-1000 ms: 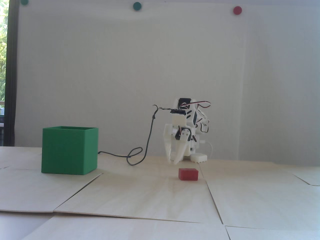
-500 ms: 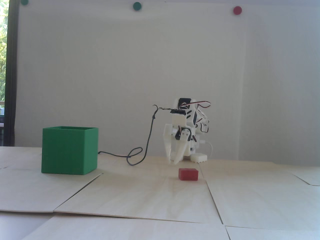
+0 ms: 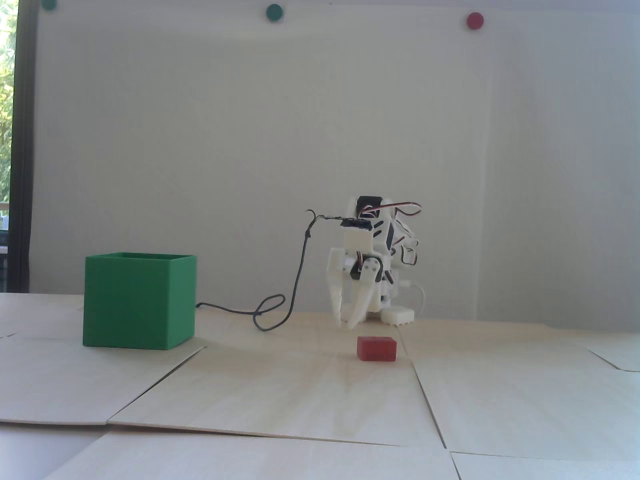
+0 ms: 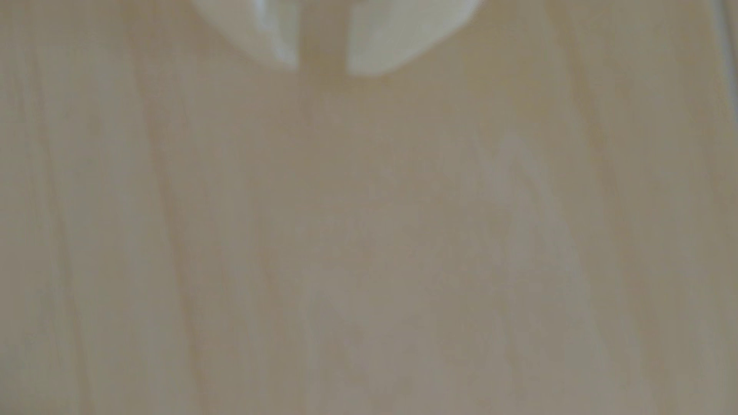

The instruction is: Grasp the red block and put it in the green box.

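In the fixed view we saw our gripper [image 3: 346, 324] pointing down, its tips slightly parted and empty. The red block [image 3: 377, 348] lay on the wooden table [image 3: 300, 390] just in front, to the right, untouched. The green box [image 3: 139, 300] stood well apart, left.

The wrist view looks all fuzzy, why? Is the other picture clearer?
The wrist view is out of focus: only blurry wood table and the soft white end effector. The fixed view is clearer, showing the red block and green box.
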Motion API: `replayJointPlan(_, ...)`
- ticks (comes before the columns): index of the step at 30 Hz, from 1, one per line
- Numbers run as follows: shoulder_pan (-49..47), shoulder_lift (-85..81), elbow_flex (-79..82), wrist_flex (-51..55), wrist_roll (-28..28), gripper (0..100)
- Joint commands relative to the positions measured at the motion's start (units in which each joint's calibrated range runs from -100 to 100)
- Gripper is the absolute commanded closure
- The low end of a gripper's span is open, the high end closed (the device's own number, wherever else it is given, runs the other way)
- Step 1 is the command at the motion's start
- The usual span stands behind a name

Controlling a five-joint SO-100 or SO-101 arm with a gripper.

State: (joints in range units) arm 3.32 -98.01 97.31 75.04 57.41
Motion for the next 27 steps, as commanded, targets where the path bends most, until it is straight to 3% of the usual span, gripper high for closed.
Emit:
replayJointPlan(1, -6.26, -0.81, 1.0, 1.52, 0.11, 97)
replayJointPlan(3, -11.33, -0.81, -0.06, 1.52, -0.15, 97)
replayJointPlan(12, -33.04, 0.22, -13.2, -3.2, -11.29, 97)
replayJointPlan(17, -33.76, 6.93, -20.38, -3.79, -11.29, 90)
replayJointPlan(22, -33.28, 28.01, -33.52, -9.19, -12.64, 90)
replayJointPlan(27, -32.48, 57.38, -56.68, -10.62, -16.91, 90)
